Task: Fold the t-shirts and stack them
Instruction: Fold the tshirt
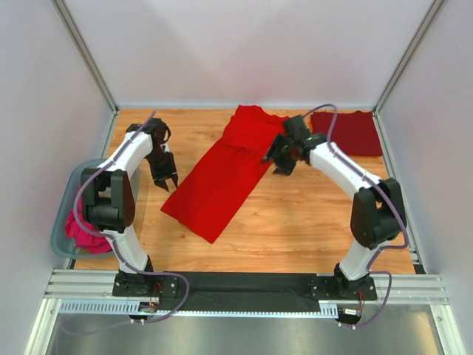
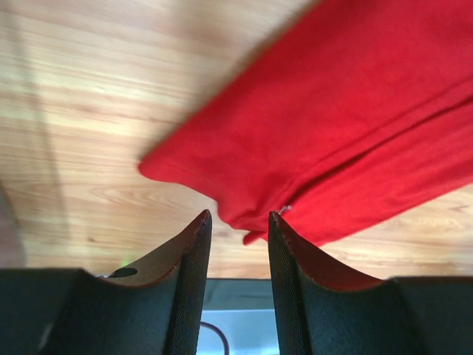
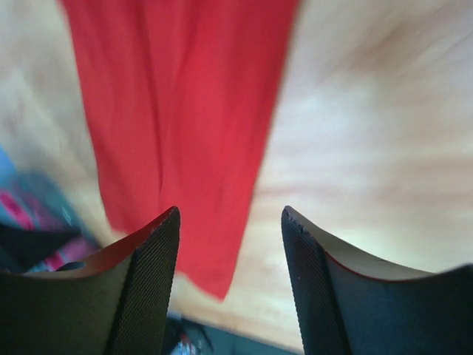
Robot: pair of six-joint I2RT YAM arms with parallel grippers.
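Observation:
A bright red t-shirt (image 1: 222, 174) lies folded lengthwise into a long strip running diagonally across the middle of the table. A darker maroon t-shirt (image 1: 347, 132) lies folded flat at the back right. My left gripper (image 1: 164, 181) hangs open just left of the red strip, holding nothing. In the left wrist view the red t-shirt (image 2: 332, 126) has its corner just beyond the left gripper (image 2: 238, 218). My right gripper (image 1: 278, 163) stands open at the strip's right edge. In the right wrist view the right gripper (image 3: 230, 214) is empty above the red t-shirt (image 3: 177, 111) and bare wood.
A blue-grey bin (image 1: 63, 214) with pink-red cloth (image 1: 85, 231) in it stands on the table's left edge. White walls close in the back and both sides. A metal rail (image 1: 244, 285) carrying the arm bases runs along the near edge.

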